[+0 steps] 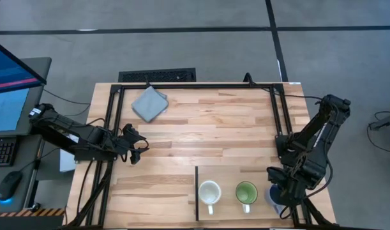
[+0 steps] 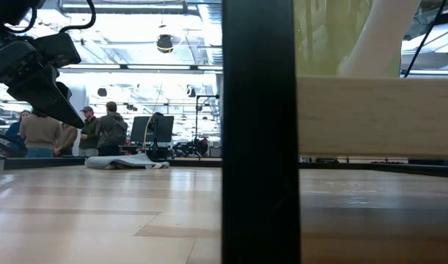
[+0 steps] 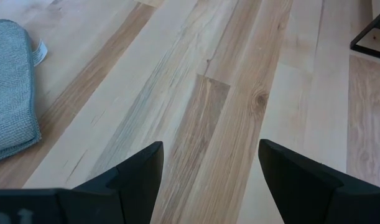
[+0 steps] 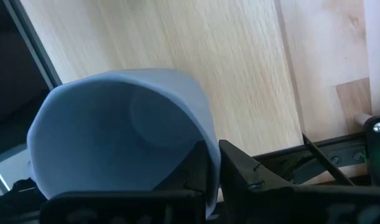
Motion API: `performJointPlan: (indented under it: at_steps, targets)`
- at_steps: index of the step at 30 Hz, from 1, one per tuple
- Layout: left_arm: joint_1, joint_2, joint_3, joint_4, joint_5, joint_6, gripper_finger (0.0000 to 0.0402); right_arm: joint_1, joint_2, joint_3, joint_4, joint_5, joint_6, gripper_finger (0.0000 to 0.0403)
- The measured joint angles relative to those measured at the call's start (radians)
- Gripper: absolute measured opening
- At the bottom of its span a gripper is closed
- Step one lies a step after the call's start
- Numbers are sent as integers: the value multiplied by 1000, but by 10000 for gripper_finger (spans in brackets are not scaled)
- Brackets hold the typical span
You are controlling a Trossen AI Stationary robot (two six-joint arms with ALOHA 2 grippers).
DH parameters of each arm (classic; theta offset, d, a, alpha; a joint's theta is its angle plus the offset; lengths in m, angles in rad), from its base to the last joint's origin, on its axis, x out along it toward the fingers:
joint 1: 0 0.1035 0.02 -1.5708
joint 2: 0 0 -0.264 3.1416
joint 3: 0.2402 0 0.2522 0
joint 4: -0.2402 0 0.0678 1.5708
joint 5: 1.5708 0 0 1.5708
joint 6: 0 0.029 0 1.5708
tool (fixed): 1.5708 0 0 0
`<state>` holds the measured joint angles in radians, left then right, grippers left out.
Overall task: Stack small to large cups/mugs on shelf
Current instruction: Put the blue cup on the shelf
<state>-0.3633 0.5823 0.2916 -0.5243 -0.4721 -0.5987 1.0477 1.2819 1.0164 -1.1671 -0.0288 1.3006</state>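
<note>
Right wrist view, right gripper (image 4: 213, 167) pinching blue-grey mug (image 4: 115, 134) wall

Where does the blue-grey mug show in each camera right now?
High view: blue-grey mug at the shelf's right end, mostly under the right gripper.
Low view: not visible.
Left wrist view: not in it.
Right wrist view: fills the foreground, rim between the fingers.
Shared landmark: the right gripper.

You are looking at two dark, bumpy arms with black cables running along them. The left arm's black pointed fingers (image 3: 140, 177) are showing smooth, wedge-shaped tips.
</note>
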Motion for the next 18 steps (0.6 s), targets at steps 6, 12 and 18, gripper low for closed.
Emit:
performJointPlan:
  at_steps: [6,12,18]
  targets:
    - [0,0,0,0,0,0,254,0,-1,1,-6,1,0,46]
    - [0,0,0,0,0,0,254,0,-1,2,-39,2,0,47]
    - [0,0,0,0,-1,-8,254,0,0,-6,-33,3,-1,47]
